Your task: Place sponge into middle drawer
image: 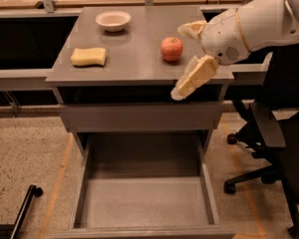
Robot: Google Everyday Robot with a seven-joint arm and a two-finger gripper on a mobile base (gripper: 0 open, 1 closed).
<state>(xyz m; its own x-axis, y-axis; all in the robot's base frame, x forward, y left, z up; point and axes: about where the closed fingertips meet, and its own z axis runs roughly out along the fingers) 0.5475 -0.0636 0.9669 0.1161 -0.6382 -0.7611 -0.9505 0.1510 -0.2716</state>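
- The sponge [88,57] lies flat on the left part of the bench [134,71], near its front-left edge and well apart from the other things. It looks free to be taken from above.
- The gripper [179,61] hangs over the bench's front-right corner, just beside the apple [172,49]. Its 2 fingers [195,74] are spread wide with nothing between them, and the gripper is already moving left.
- The middle drawer [144,203] stands pulled out below, its floor bare, with low walls and an open top, ready to receive a drop.
- The top drawer front [139,117] is closed, so it does not overhang the tray.
- Open room: the bench between apple and sponge is bare, and the bowl [113,20] sits at the back, off the direct path.
- Likely risk: a low sweep leftward could brush the apple. An office chair [281,148] crowds the right side.
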